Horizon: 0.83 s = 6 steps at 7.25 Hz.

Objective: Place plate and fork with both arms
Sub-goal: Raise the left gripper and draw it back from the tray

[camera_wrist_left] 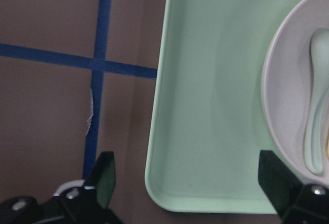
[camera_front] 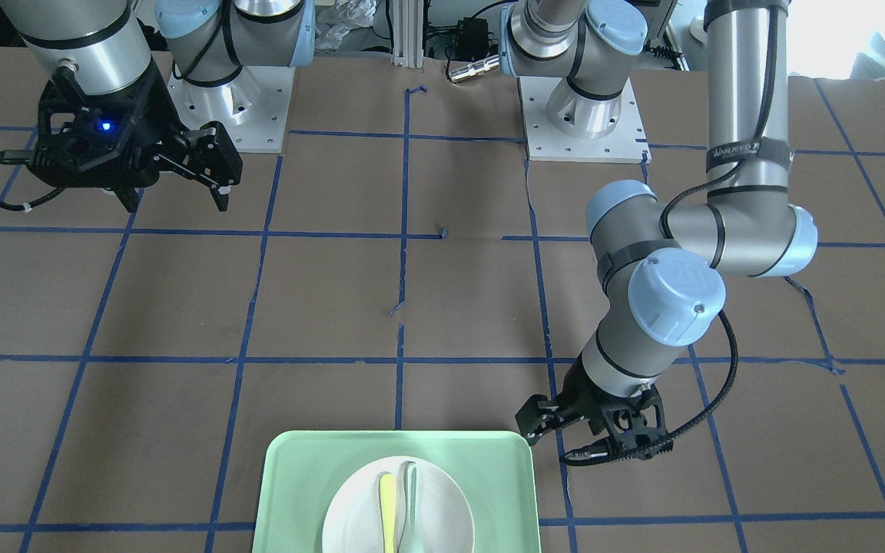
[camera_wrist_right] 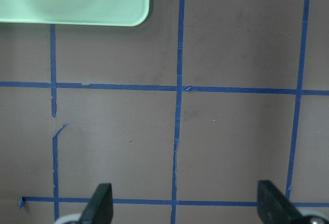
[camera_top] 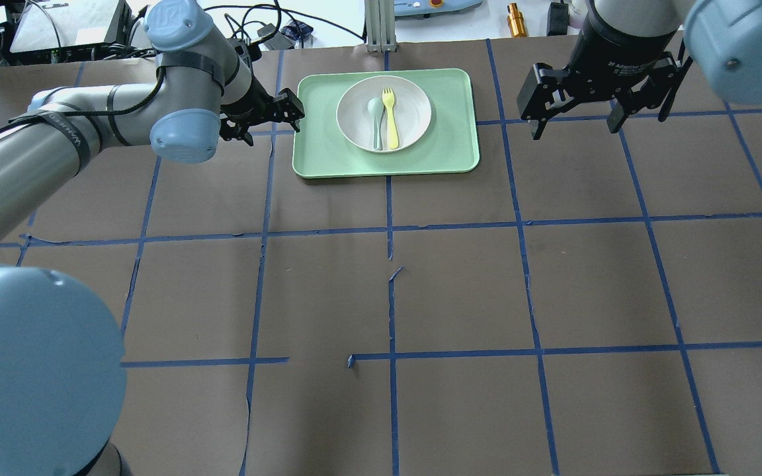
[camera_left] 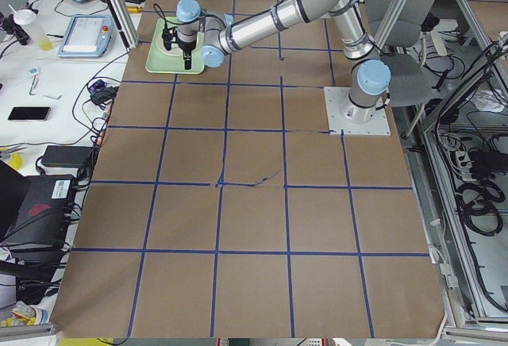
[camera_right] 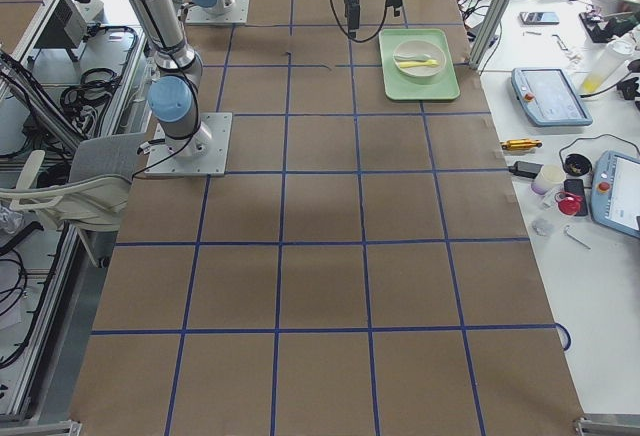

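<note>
The off-white plate (camera_top: 414, 109) lies in the mint-green tray (camera_top: 328, 145) at the table's far middle. The pale-yellow fork (camera_top: 391, 119) lies on the plate beside a grey-green spoon (camera_top: 376, 122); both also show in the front view, fork (camera_front: 387, 514) and spoon (camera_front: 409, 507). My left gripper (camera_top: 272, 124) is open and empty, low at the tray's left edge; in its wrist view its fingers (camera_wrist_left: 103, 178) straddle the tray's corner (camera_wrist_left: 205, 106), with the plate (camera_wrist_left: 282, 106) to the right. My right gripper (camera_top: 574, 125) is open and empty, high above the table, right of the tray.
Brown paper with a blue tape grid covers the table (camera_top: 460, 284). The arm bases (camera_front: 585, 115) stand at the robot's side. The right wrist view shows bare paper below it and the tray's corner (camera_wrist_right: 103, 8) at top left. Cables and devices lie beyond the far edge (camera_top: 513, 13).
</note>
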### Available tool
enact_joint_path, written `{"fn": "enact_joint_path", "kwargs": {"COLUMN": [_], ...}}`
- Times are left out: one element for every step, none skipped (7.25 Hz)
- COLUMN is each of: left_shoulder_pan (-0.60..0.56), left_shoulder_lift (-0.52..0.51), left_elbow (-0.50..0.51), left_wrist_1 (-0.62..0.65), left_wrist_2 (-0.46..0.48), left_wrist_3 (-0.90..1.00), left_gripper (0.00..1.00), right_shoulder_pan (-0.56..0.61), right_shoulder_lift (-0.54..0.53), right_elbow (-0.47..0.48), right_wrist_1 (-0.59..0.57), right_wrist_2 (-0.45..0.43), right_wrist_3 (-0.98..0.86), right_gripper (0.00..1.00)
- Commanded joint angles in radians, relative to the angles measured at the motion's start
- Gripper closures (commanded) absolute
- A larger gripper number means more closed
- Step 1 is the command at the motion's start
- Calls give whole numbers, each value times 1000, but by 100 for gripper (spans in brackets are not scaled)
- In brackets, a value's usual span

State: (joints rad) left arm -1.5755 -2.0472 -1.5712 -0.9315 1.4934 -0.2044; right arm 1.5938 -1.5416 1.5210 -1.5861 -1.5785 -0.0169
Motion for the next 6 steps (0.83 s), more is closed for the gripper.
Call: {"fn": "enact_joint_path", "kwargs": {"left_shoulder_pan": [-18,-37,-56,-82,-87,-86], "left_shoulder_lift": [190,261,322,369,401,419], "left_elbow": [-53,-41,-18,17,40,33], "left_wrist_1": [-218,-322,-417,-475,-518,-529], "left_wrist_2": [120,122,122,116,113,108], "left_wrist_3": [5,3,2,0,2,5], "left_gripper": [0,0,0,0,0,0], "right_shoulder_pan": [0,0,0,0,0,0], "right_shoulder_lift": [0,0,0,0,0,0], "right_elbow": [1,1,1,1,1,1], "right_wrist_1": [0,0,0,0,0,0], "right_wrist_2": [2,0,0,-2,-2,-3], "right_wrist_3": [2,2,0,0,0,0], "right_gripper": [0,0,0,0,0,0]}}
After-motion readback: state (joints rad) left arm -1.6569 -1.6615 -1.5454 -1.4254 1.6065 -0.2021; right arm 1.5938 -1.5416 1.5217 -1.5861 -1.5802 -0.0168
